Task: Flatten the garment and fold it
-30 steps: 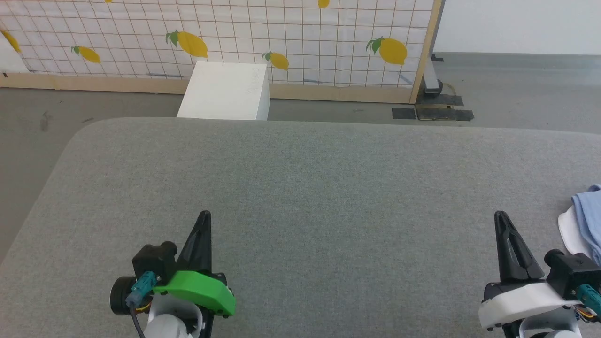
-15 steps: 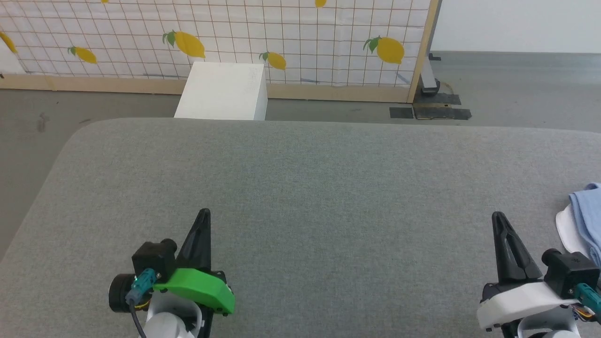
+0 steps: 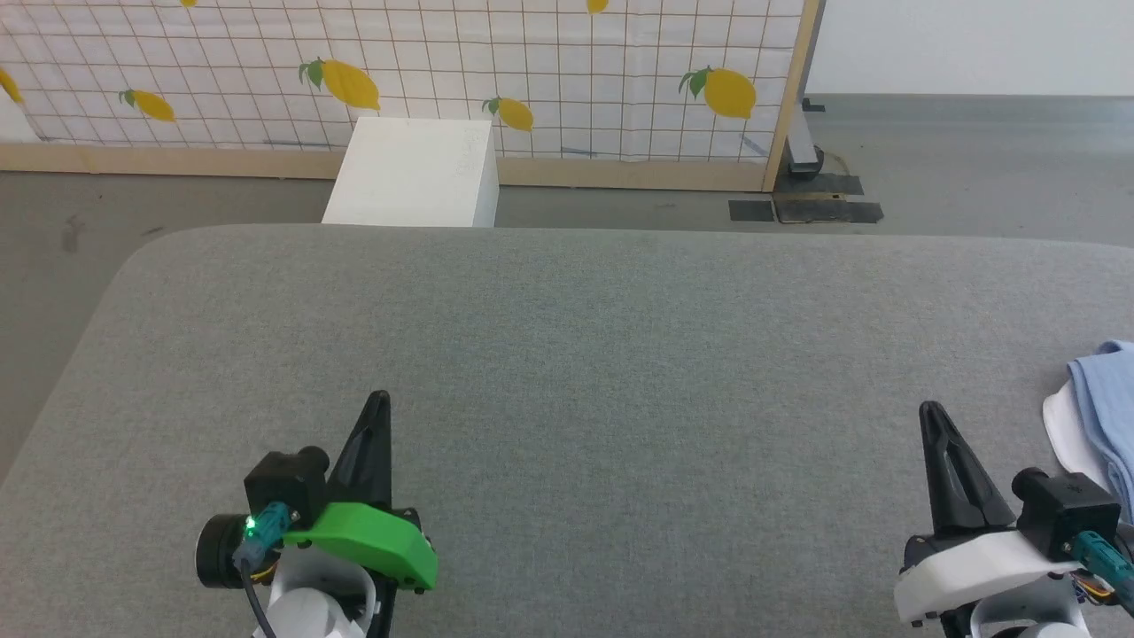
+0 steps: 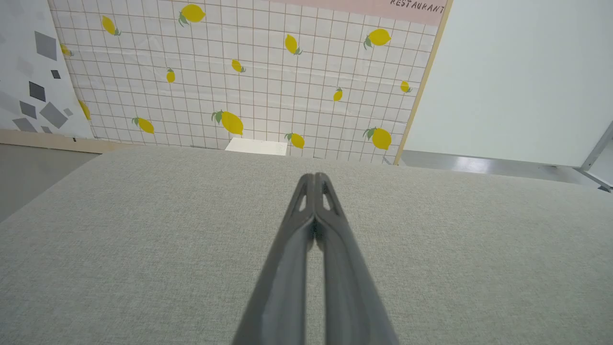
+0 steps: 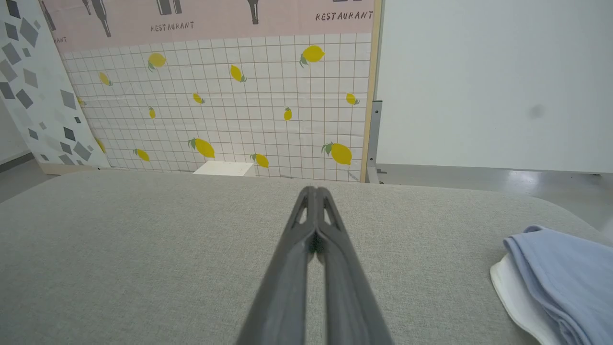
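The garment (image 3: 1103, 403) is a light blue cloth bunched over a white layer, lying at the right edge of the grey table (image 3: 567, 354); the right wrist view has it as the garment (image 5: 560, 273) at the lower right. My right gripper (image 3: 927, 409) hovers over the table just left of it, fingers pressed together and empty, seen again as the right gripper (image 5: 313, 190). My left gripper (image 3: 380, 397) stands over bare table at the lower left, also shut and empty, and its own camera shows the left gripper (image 4: 313, 176) with tips touching.
A white box (image 3: 412, 173) stands on the floor beyond the table's far edge. Behind it runs a lemon-patterned panel (image 3: 532, 71) in a wooden frame. Grey floor (image 3: 974, 168) lies to the right of the panel.
The whole picture has slid slightly left and turned a little, so the head camera has shifted. Both grippers stay shut and the garment lies as before.
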Robot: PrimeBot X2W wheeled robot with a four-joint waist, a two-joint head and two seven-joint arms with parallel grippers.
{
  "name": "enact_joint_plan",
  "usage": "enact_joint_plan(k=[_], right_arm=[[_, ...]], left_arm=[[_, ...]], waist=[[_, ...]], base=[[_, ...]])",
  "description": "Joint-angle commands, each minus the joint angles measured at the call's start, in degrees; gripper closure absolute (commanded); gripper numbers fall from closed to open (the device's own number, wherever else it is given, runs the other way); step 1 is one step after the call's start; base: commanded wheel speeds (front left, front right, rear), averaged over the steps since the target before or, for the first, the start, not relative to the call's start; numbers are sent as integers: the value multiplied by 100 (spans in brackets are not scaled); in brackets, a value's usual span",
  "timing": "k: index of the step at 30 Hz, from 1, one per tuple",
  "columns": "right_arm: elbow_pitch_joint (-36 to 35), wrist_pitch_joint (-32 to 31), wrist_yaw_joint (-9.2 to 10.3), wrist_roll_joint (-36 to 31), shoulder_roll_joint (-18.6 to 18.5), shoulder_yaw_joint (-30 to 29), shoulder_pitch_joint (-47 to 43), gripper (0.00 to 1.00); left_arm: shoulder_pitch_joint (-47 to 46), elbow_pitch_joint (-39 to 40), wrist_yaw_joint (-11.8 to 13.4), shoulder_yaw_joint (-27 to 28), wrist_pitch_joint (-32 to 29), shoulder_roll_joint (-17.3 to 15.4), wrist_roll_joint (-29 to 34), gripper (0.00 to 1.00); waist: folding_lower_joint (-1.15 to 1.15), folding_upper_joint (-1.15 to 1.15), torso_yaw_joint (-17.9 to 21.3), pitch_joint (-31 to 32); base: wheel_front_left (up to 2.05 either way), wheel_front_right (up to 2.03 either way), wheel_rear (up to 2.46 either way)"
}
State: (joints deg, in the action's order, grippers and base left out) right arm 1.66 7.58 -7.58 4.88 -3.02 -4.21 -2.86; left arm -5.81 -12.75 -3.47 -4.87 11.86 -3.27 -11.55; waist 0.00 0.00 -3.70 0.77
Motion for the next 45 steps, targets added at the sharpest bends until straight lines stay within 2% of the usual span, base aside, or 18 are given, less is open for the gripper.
enact_joint_plan(k=[1, 45], right_arm=[[-25, -22, 2, -48, 3, 16, 59, 100], [-91, -363, 5, -252, 8, 204, 164, 100]], left_arm=[[94, 51, 37, 17, -29, 8, 86, 100], [319, 617, 180, 235, -565, 23, 581, 100]], waist=[[0, 0, 5, -1], [0, 0, 174, -36]], base=[[0, 0, 0], [0, 0, 0]])
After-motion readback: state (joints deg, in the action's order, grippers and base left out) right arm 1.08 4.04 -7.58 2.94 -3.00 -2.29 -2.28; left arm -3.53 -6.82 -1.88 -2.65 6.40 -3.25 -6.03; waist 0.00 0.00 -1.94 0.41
